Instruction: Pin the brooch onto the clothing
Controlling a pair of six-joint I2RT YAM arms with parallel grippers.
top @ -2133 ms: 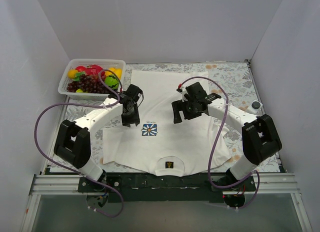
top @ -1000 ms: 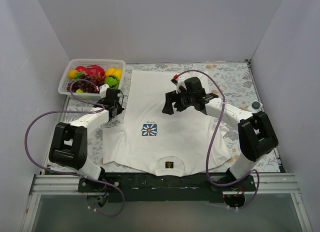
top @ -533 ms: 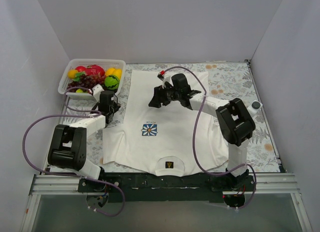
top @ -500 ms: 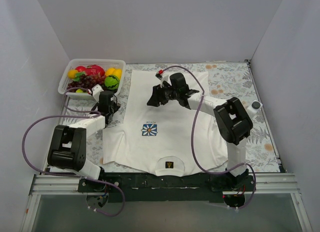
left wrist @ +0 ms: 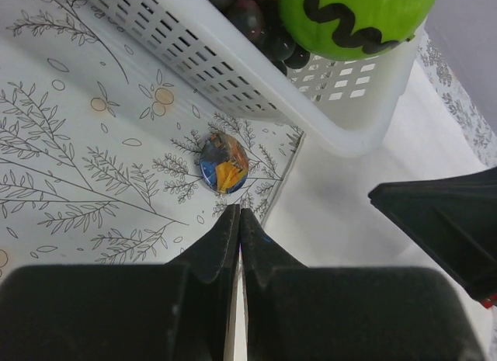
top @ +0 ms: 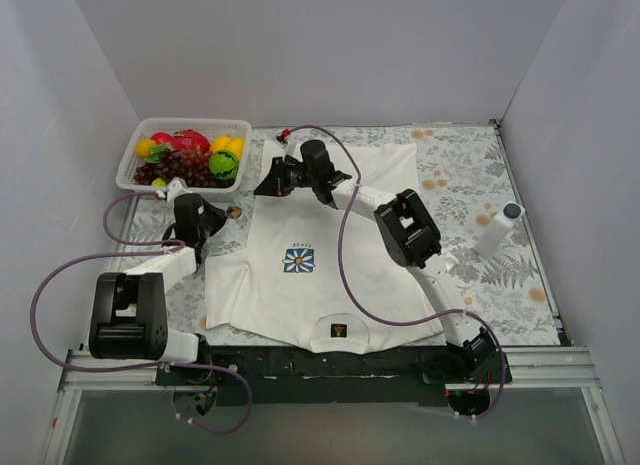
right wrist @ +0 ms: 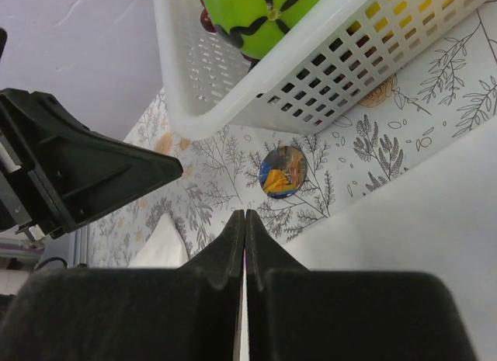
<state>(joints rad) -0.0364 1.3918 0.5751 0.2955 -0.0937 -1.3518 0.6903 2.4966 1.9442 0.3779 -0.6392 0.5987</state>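
Note:
The brooch (top: 233,212), a small round blue-and-orange disc, lies on the patterned cloth between the basket and the left edge of the clothing (top: 330,255), a white T-shirt spread flat with a flower emblem (top: 298,260). My left gripper (top: 212,223) is shut and empty. In the left wrist view its tips (left wrist: 239,213) sit just short of the brooch (left wrist: 224,162). My right gripper (top: 260,185) reaches across the shirt's hem, also shut and empty. In the right wrist view its tips (right wrist: 245,215) hover close to the brooch (right wrist: 283,171), with the left gripper (right wrist: 78,175) facing it.
A white slotted basket (top: 130,165) of toy fruit stands at the back left, right behind the brooch, with a green ball (left wrist: 349,15) at its near corner. A white cylinder (top: 497,228) stands on the cloth at the right. White walls enclose the table.
My right arm has swung left across the shirt to the spot by the basket, and its jaws have gone from open to shut. My left gripper has shifted slightly back and left.

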